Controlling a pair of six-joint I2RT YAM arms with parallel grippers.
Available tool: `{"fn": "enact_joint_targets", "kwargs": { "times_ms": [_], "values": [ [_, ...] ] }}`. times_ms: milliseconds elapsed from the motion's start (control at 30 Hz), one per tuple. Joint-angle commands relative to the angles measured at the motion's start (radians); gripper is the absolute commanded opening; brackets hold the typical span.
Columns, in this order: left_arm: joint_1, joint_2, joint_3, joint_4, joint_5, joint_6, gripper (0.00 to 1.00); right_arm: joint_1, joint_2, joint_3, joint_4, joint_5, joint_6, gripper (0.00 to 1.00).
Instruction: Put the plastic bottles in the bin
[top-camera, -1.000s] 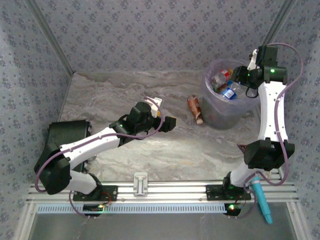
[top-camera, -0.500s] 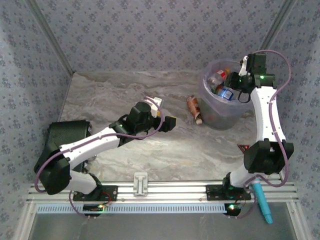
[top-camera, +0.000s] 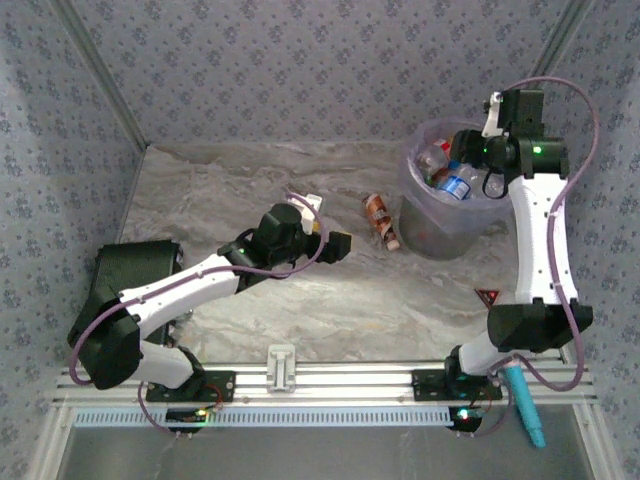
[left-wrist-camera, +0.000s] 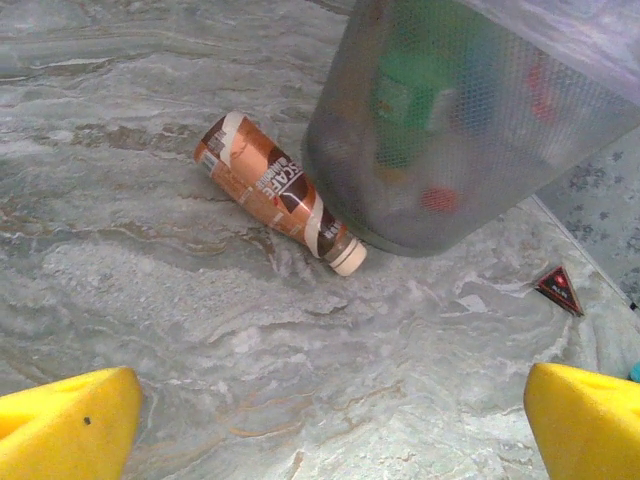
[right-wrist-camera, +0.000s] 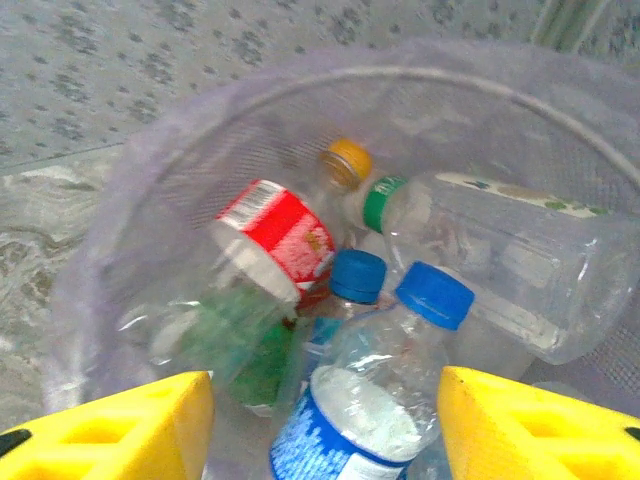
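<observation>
An orange-brown bottle lies on its side on the marble table, its cap touching the foot of the bin. My left gripper hovers open a short way left of it, with nothing between its fingers. My right gripper stands open over the bin's rim. A clear blue-capped, blue-labelled bottle lies between and below its fingers, with a gap at the left one. A red-labelled bottle, a green-capped clear bottle and others lie in the bin.
A black block sits at the table's left edge. A small red triangle marker lies near the bin. A teal pen-like tool rests by the right arm's base. Patterned walls enclose the table.
My right gripper's jaws have widened over the bin and its wrist has shifted slightly. The orange-brown bottle has shifted a little to the left. The left arm has stayed put.
</observation>
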Motion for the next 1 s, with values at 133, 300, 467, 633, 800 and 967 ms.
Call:
{"fn": "enact_joint_targets", "kwargs": {
  "times_ms": [133, 300, 467, 633, 800, 967],
  "values": [
    [0.080, -0.047, -0.040, -0.049, -0.080, -0.135, 1.00, 0.247, -0.062, 0.018, -0.015, 0.161, -0.112, 0.65],
    [0.162, -0.112, -0.123, -0.080, -0.102, -0.223, 1.00, 0.461, -0.029, -0.006, 0.000, 0.279, -0.165, 0.68],
    [0.196, -0.179, -0.170, -0.116, -0.124, -0.228, 1.00, 0.637, 0.099, -0.034, 0.011, 0.366, -0.182, 0.74],
    [0.209, -0.226, -0.192, -0.139, -0.137, -0.224, 1.00, 0.686, 0.274, -0.014, -0.011, 0.381, -0.188, 0.89],
    [0.223, -0.260, -0.214, -0.149, -0.137, -0.221, 1.00, 0.659, 0.420, -0.007, -0.027, 0.351, -0.190, 0.93],
    [0.233, -0.266, -0.227, -0.147, -0.131, -0.222, 1.00, 0.628, 0.527, -0.009, -0.023, 0.290, -0.213, 0.95]
  ]
}}
